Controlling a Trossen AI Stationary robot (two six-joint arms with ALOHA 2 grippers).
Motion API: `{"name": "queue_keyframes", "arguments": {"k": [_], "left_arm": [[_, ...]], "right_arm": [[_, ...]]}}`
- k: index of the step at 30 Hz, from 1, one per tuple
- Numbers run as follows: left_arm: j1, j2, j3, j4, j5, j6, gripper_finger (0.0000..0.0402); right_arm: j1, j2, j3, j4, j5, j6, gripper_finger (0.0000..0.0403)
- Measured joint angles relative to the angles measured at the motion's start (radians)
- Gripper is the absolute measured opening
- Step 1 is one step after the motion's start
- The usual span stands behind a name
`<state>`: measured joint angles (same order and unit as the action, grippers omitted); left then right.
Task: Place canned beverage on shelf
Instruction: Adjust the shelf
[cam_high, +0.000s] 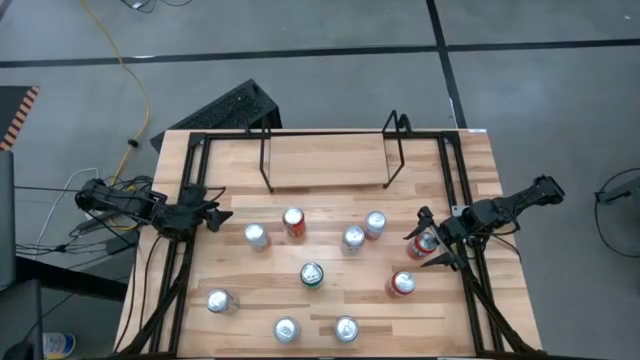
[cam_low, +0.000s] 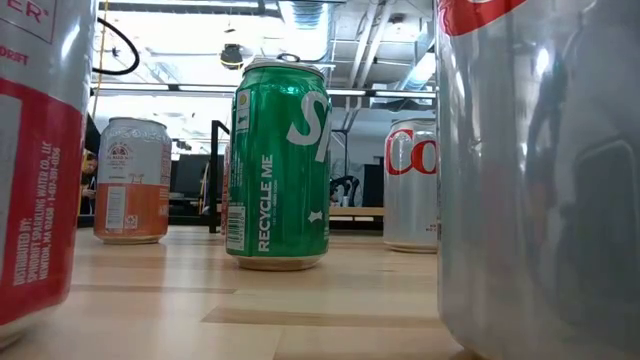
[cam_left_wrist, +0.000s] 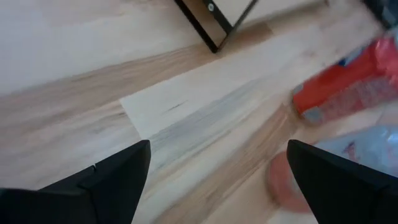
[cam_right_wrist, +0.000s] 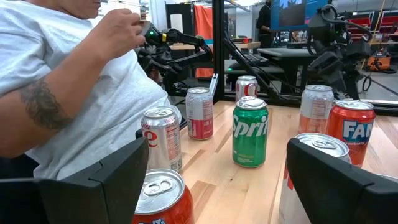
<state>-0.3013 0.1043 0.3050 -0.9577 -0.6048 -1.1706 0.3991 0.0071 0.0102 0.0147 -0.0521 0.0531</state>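
Several cans stand upright on the wooden table. Among them are a green one (cam_high: 312, 274) (cam_right_wrist: 250, 132), a red one (cam_high: 402, 284) and silver ones (cam_high: 257, 236). The shelf (cam_high: 330, 160) is a low black wire rack with a wood floor at the table's far middle, with nothing on it. My right gripper (cam_high: 430, 238) (cam_right_wrist: 217, 149) hangs open and level at the table's right side. A red can (cam_high: 420, 246) stands below it, and the gripper touches nothing. My left gripper (cam_high: 218, 205) (cam_left_wrist: 217, 155) is open at the left side, slanting down over bare wood.
A black tubular frame (cam_high: 460, 180) runs around the tabletop. A person in a white shirt (cam_right_wrist: 74, 93) shows beside the table in the right wrist view. A silver can (cam_right_wrist: 314, 180) stands close to my right gripper. There is bare wood between the far cans and the shelf.
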Motion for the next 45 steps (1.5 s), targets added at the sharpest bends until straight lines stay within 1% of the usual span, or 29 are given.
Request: {"name": "queue_keyframes", "arguments": {"k": [1,2,4,5,7,9,14,16,18,21,26,30,33,34,37,42,45], "left_arm": [[0.000,0.000,0.000,0.006,-0.006,-0.028,0.0362],[0.000,0.000,0.000,0.006,-0.037,-0.050,0.0362],[0.000,0.000,0.000,-0.001,-0.163,-0.057,0.0362],[0.000,0.000,0.000,-0.005,-0.226,-0.033,0.0362],[0.000,0.000,0.000,-0.013,-0.308,0.030,0.0362],[0.000,0.000,0.000,-0.012,-0.322,0.052,0.0362],[0.000,0.000,0.000,-0.014,-0.238,0.078,0.0362],[0.000,0.000,0.000,-0.008,-0.261,0.059,0.0362],[0.000,0.000,0.000,0.018,-0.353,0.010,0.0362],[0.003,0.000,0.000,0.034,-0.508,-0.005,0.0362],[0.006,0.000,0.000,0.040,-0.689,-0.072,0.0362],[0.006,0.000,0.000,0.043,-0.864,-0.118,0.0362],[0.006,0.000,0.000,0.044,-0.943,-0.154,0.0362],[0.006,0.000,0.000,0.044,-0.961,-0.171,0.0362],[0.011,0.000,0.000,0.044,-0.966,-0.214,0.0362],[0.061,0.000,0.012,0.043,-0.966,-0.126,0.0362],[0.093,0.000,0.046,0.053,-0.969,-0.060,0.0362]], "right_arm": [[0.000,0.000,0.000,0.000,0.000,0.000,0.0363],[0.000,0.000,0.000,0.000,0.000,0.000,0.0363],[0.000,0.000,0.000,0.000,0.000,0.000,0.0363],[0.000,0.000,0.000,0.000,0.000,0.000,0.0363],[0.000,0.000,0.000,0.000,0.000,0.000,0.0363],[0.000,0.000,0.000,0.000,0.000,0.000,0.0363],[0.000,0.000,0.000,0.000,0.000,0.000,0.0363],[0.000,0.000,0.000,0.000,0.000,0.000,0.0363],[0.000,0.000,0.000,0.000,0.000,0.000,0.0363],[0.000,0.000,0.000,0.000,0.000,0.000,0.0363],[0.000,0.000,0.000,0.000,0.000,0.000,0.0363],[0.000,0.000,0.000,0.000,0.000,0.000,0.0363],[0.000,0.000,0.000,0.000,0.000,0.000,0.0363],[0.000,0.000,0.000,0.000,0.000,0.000,0.0363],[0.000,0.000,0.000,0.000,0.000,0.000,0.0363],[0.000,0.000,0.000,0.000,0.000,0.001,0.0363],[0.000,0.000,0.000,0.000,-0.001,0.053,0.0363]]}}
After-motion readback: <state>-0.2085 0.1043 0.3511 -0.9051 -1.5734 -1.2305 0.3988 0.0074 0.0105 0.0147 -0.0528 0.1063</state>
